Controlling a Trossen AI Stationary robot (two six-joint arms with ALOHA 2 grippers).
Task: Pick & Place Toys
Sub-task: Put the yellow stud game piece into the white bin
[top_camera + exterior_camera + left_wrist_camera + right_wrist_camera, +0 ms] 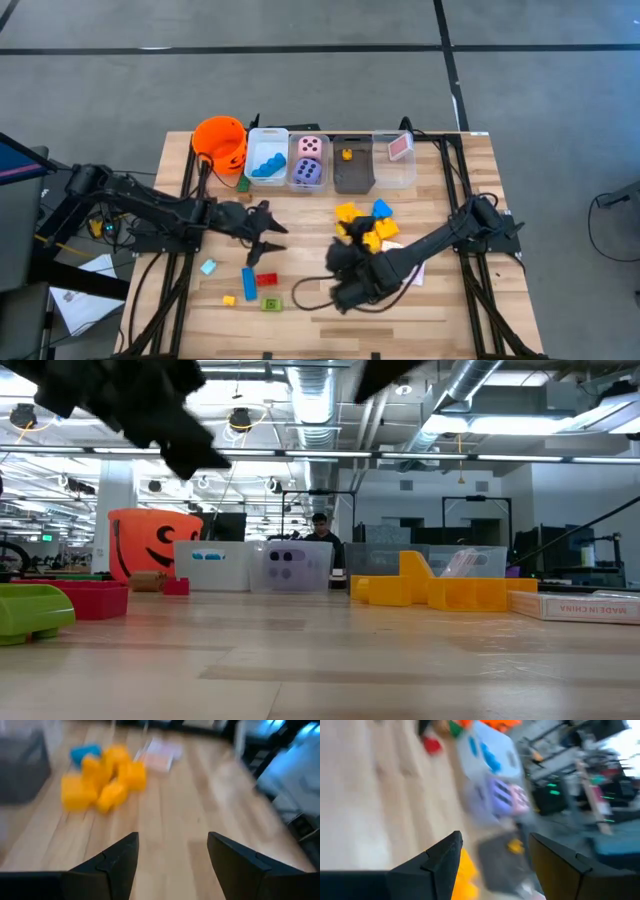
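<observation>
Both wrist views show each pincer (172, 865) (495, 865) apart and empty; overhead hides this only for the right one.

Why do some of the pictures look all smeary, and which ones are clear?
Both wrist views are smeared: in the left wrist view the yellow blocks are fuzzy, and in the right wrist view the bins streak. The high view is clear, showing the orange bucket. In the low view an arm up close is a dark blur; ceiling lights glare.
</observation>
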